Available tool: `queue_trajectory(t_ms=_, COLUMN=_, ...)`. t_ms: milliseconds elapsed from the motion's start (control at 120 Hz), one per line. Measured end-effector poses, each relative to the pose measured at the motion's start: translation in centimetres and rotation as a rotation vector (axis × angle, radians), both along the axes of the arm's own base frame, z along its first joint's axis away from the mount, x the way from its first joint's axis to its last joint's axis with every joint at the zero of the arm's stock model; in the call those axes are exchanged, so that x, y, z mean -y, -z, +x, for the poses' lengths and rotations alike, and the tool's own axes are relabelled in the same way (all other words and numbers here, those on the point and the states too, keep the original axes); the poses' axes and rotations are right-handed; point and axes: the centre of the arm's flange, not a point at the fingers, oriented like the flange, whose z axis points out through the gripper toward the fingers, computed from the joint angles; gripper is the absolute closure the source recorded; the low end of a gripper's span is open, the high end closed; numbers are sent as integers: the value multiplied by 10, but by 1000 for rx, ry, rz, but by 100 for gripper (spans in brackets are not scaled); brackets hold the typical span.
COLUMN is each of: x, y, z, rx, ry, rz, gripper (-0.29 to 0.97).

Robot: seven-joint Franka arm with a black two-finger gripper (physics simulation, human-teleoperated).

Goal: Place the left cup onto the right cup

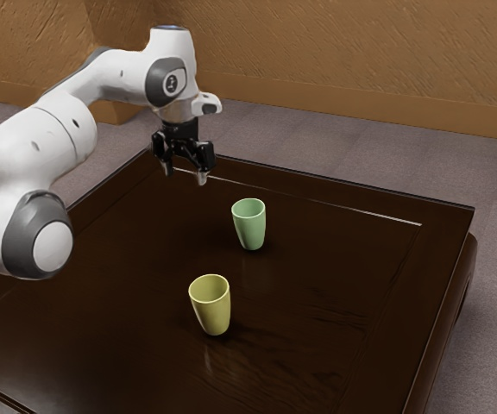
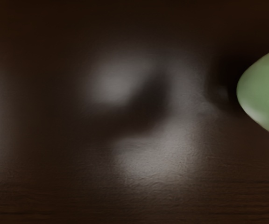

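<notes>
Nearest cup: the olive-yellow tapered cup [image 1: 210, 304] stands upright, mouth up, in the lower middle of the exterior view. It is closest to the camera and nothing touches it.
Other cup: the pale green tapered cup [image 1: 249, 223] also stands upright, near the frame's centre, above the yellow one and a little toward the exterior view's right. The two are apart.
Green cup from my wrist: its rounded side and a sliver of rim [image 2: 260, 93] sit off to one side of my hand, not under it.
My claw: the black two-finger claw [image 1: 185, 170] hangs in the upper left of the exterior view, pointing down over the table's far corner. Its fingers are spread with nothing between them. It is clear of both cups and nearer the green one.
My arm: the white and grey arm [image 1: 33, 147] enters from the exterior view's left edge.
Table: the dark brown wooden table [image 1: 361, 285] is glossy with a raised rim. Beneath my hand its bare top [image 2: 125, 163] shows soft glare and a shadow.
Surround: grey floor [image 1: 490, 172] and tan wall [image 1: 361, 43] lie along the top of the frame.
</notes>
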Motion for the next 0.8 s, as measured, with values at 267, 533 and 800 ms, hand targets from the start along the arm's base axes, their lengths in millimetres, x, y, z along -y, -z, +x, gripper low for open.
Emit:
queue_trajectory(t_ms=267, x=4, y=39, z=2, rx=-30, ry=-16, rz=-6, gripper=0)
queue_trajectory(t_ms=533, x=38, y=34, z=8, rx=3, ry=-20, rz=-49, gripper=0)
queue_trajectory(t_ms=800, x=74, y=46, z=15, rx=17, ry=-33, rz=-59, gripper=0)
